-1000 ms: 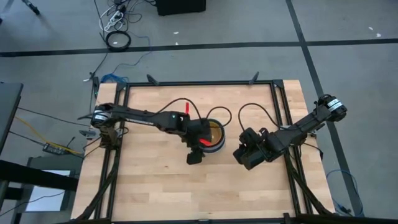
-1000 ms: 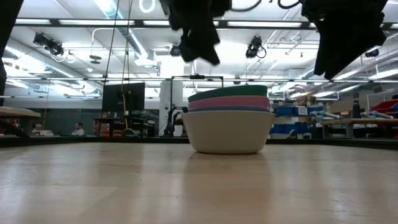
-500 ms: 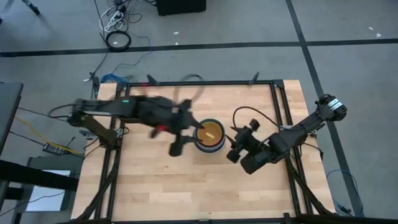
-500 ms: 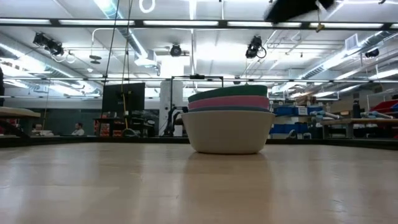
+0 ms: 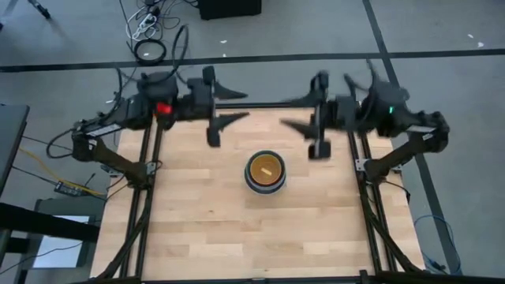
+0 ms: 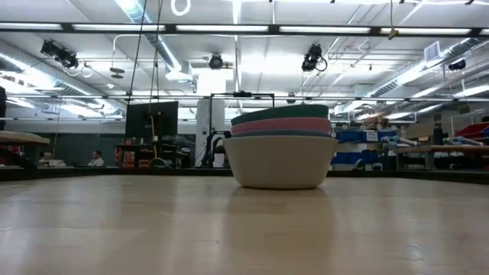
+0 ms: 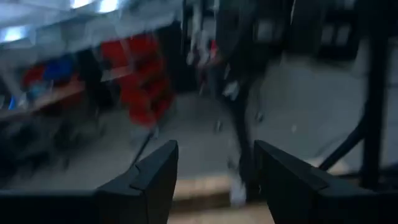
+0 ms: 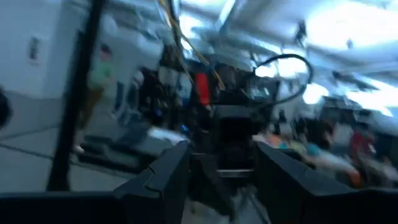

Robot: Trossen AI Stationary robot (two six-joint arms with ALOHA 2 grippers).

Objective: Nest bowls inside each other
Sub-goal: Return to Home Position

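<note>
- Nesting looks done: the bowls [image 5: 264, 172] sit as one stack at the middle of the frame on the desk [image 5: 197, 229], with none loose elsewhere
- Count: one stack; the low view shows four rims, the white bowl [image 6: 280, 162] outermost, then blue, pink, teal; from above, orange and yellow lie innermost; a seventh I cannot make out
- Left gripper [image 5: 227, 105], upper left, is released and empty
- Right gripper [image 5: 306, 106], upper right, is released and empty, well apart from the stack
- What is left, I judge: only parking the two arms
</note>
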